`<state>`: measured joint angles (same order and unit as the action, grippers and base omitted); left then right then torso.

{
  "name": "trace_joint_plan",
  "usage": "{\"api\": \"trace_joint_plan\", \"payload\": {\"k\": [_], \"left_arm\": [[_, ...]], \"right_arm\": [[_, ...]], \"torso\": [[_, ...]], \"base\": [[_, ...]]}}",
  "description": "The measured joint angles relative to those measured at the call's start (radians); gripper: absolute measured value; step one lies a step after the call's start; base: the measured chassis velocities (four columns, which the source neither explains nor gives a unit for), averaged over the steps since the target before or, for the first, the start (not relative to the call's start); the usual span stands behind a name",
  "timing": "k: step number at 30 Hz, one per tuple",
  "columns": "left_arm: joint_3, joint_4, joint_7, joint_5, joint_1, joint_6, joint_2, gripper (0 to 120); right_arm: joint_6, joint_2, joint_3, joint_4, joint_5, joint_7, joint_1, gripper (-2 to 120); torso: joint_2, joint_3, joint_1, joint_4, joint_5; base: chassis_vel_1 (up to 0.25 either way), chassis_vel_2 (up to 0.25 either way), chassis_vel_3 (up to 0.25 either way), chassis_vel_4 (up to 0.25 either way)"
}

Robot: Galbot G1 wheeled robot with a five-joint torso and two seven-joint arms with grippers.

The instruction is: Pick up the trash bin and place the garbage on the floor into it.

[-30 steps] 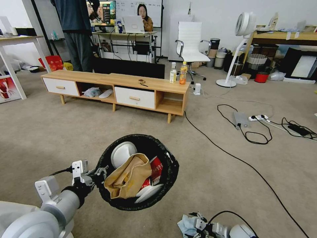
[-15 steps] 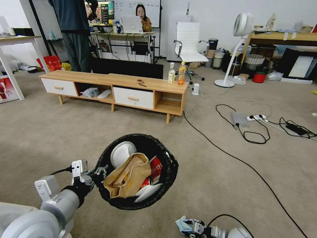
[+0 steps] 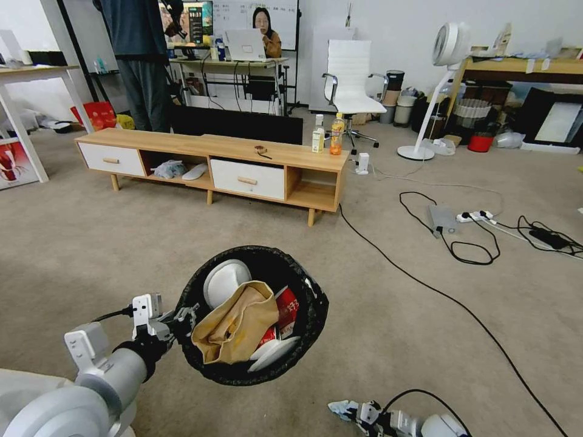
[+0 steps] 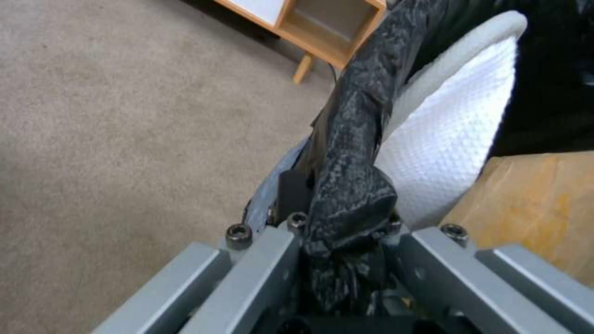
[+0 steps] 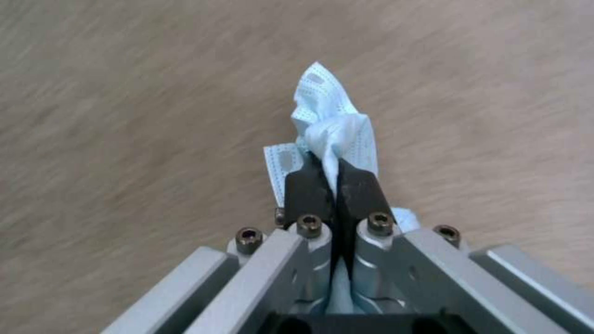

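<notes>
Left gripper clamped on the near-left rim of the trash bin, black bag liner bunched between the jaws in the left wrist view. Bin held up off the floor, near and a little left of centre, mouth facing up. Inside: crumpled brown paper bag on top, red-and-white carton just right of it, white lid flap at the far-left side and another white flap at the near side, both touching the bag. Same brown paper and white textured flap seen close beside the pinched liner in the left wrist view.

Right gripper low at the near edge, right of the bin and apart from it, pressed shut on a light-blue face mask. Mask twisted and pinched between the dark fingers in the right wrist view, folded end sticking out past the tips, carpet beneath.

Farther off: low wooden worktop with white drawers, two upright bottles at its right end. Black cable running across the carpet from the worktop toward the near right; power strip and more cables on the far right. White office chair and standing fan behind.
</notes>
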<state>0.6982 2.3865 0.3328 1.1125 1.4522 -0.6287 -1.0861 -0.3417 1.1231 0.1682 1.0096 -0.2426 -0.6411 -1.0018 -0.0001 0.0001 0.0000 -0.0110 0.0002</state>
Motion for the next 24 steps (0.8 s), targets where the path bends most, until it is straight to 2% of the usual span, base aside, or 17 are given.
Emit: {"api": "trace_joint_plan", "payload": {"k": [4,7,10,12,13,15,24], "left_arm": [[-0.001,0.0,0.0,0.0,-0.001,0.0,0.0,2],[-0.002,-0.001,0.0,0.0,-0.001,0.0,-0.002,2],[-0.002,-0.001,0.0,0.0,0.0,0.0,-0.003,2],[0.002,0.003,0.001,-0.001,0.006,0.0,-0.003,2],[0.002,0.003,0.001,-0.001,0.006,0.0,-0.003,2],[0.004,0.005,0.001,-0.001,0.012,0.0,-0.001,2],[0.001,0.005,0.001,-0.002,0.022,0.0,0.002,2]], "right_arm": [[-0.001,-0.027,0.023,0.057,0.036,0.003,0.004,0],[0.018,-0.076,0.054,0.205,0.157,0.012,0.01,0],[0.032,-0.09,0.065,0.27,0.201,0.017,0.018,0],[0.052,-0.119,0.079,0.381,0.268,0.033,0.039,0],[0.052,-0.119,0.079,0.381,0.268,0.033,0.039,0],[0.066,-0.144,0.09,0.478,0.321,0.048,0.064,0],[0.102,-0.186,0.094,0.717,0.44,0.075,0.099,0]], "torso": [[0.0,0.0,0.0,-0.0001,-0.0001],[0.0,0.0,0.0,-0.0002,-0.0003],[0.0,0.0,0.0,0.0,-0.0003],[0.0,0.0,0.0,0.0003,-0.0003],[0.0,0.0,0.0,0.0003,-0.0003],[0.0,0.0,0.0,-0.0001,-0.0002],[0.0,0.0,0.0,0.0001,-0.0002]], "base": [[0.0,0.0,0.0,0.0],[0.0,0.0,0.0,0.0],[0.0,0.0,0.0,0.0],[0.0,0.0,0.0,0.0],[0.0,0.0,0.0,0.0],[0.0,0.0,0.0,0.0],[0.0,0.0,0.0,0.0]]}}
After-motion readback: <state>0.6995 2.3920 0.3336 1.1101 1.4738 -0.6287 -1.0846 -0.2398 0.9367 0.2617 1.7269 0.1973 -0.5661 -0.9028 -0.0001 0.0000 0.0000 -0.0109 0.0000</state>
